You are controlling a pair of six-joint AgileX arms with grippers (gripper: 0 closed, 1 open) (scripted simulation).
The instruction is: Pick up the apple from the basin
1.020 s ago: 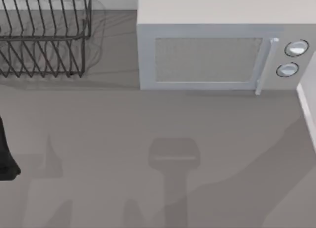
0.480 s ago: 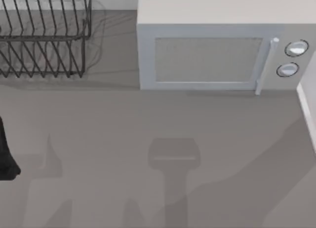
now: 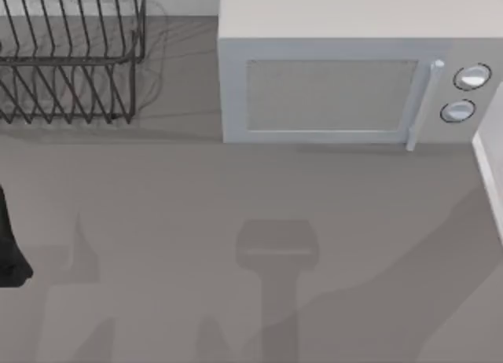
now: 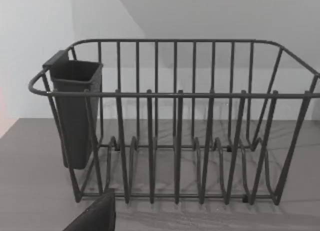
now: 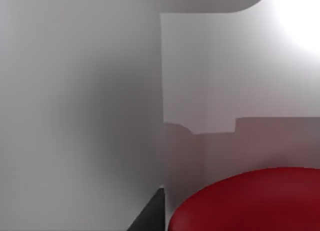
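Note:
The apple (image 5: 250, 201) is a glossy bright-red rounded shape very close in the right wrist view. Pale grey basin walls (image 5: 75, 116) rise around and behind it. A dark sliver of my right gripper (image 5: 150, 216) shows beside the apple, against the basin wall. Whether it touches the apple I cannot tell. My left arm (image 3: 9, 249) is a dark shape parked at the table's left edge. In the left wrist view a dark part of my left gripper (image 4: 95, 216) points toward the wire rack.
A black wire dish rack (image 3: 71, 60) with a dark cutlery cup (image 4: 75, 116) stands at the back left. A white microwave (image 3: 346, 72) with its door shut fills the back right. A pale raised edge (image 3: 491, 170) borders the table's right side.

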